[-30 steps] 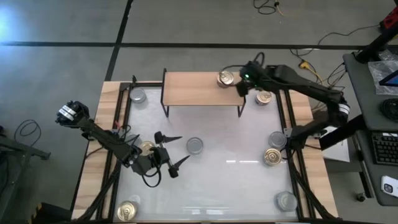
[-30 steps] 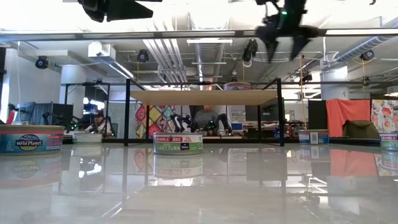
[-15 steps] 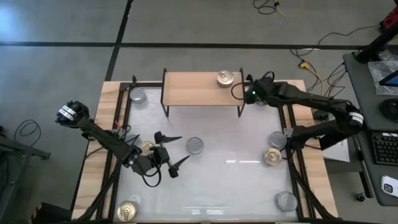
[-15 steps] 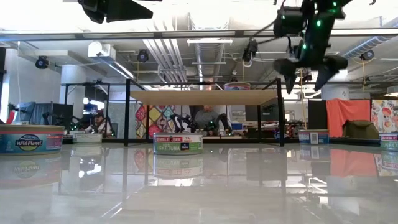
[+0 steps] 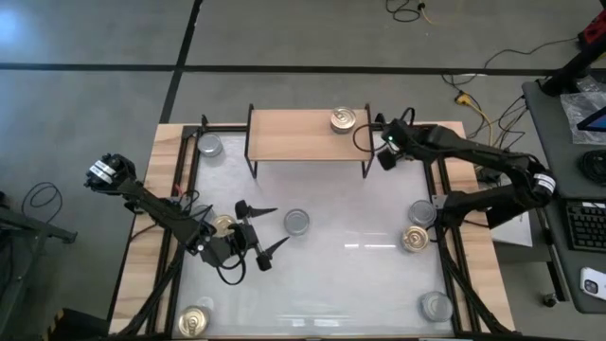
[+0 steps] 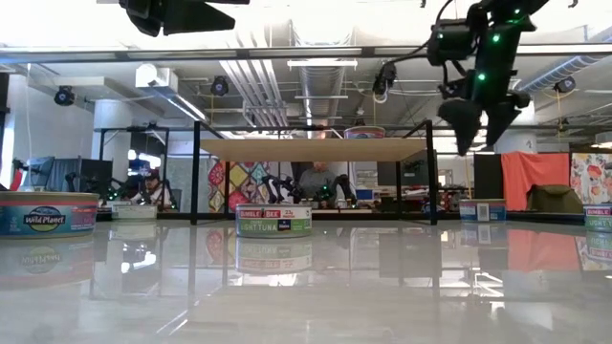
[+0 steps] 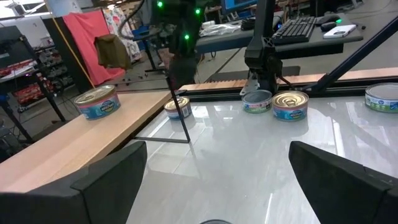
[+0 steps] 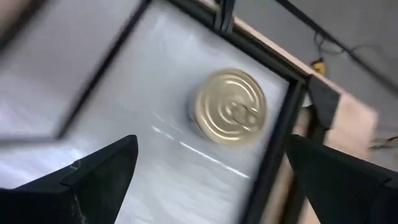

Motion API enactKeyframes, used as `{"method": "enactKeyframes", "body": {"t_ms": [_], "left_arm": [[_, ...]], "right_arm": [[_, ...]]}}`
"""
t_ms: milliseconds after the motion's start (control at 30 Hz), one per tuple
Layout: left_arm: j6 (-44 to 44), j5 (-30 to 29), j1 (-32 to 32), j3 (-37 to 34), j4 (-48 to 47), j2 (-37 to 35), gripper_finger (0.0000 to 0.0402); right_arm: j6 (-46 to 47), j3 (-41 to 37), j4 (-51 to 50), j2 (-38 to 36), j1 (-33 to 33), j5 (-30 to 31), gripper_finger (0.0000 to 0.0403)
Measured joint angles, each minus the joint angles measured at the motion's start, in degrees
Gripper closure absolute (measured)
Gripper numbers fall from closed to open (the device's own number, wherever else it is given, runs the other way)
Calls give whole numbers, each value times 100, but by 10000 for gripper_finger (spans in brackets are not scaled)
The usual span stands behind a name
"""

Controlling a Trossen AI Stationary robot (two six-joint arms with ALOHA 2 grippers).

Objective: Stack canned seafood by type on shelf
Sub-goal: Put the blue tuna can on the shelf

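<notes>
The right gripper (image 5: 383, 156) hangs with its fingers spread wide and nothing between them, just off the right end of the shelf (image 5: 294, 135). Directly under it, in the table's far right corner, sits a gold-topped tin (image 8: 230, 107), not yet touched. One gold tin (image 5: 343, 118) already rests on the shelf's plank near that end. The left gripper (image 5: 258, 230) waits over the near-left part of the table, fingers wide and holding nothing, a silver-topped tin (image 5: 296, 222) just beside it.
</notes>
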Motion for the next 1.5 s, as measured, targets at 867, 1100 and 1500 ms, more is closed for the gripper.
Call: {"method": "enactKeyframes", "body": {"t_ms": [867,1100,1500], "left_arm": [[23,-6,11,0,0,0,25],[6,-7,11,0,0,0,25],[4,-7,15,0,1,0,25]], "right_arm": [[-3075,-1627,2152,269,-120,1527,273],[-3146,-2108,2787,271,-414,1519,380],[-3343,-2190,2716,275,-461,391,393]]}}
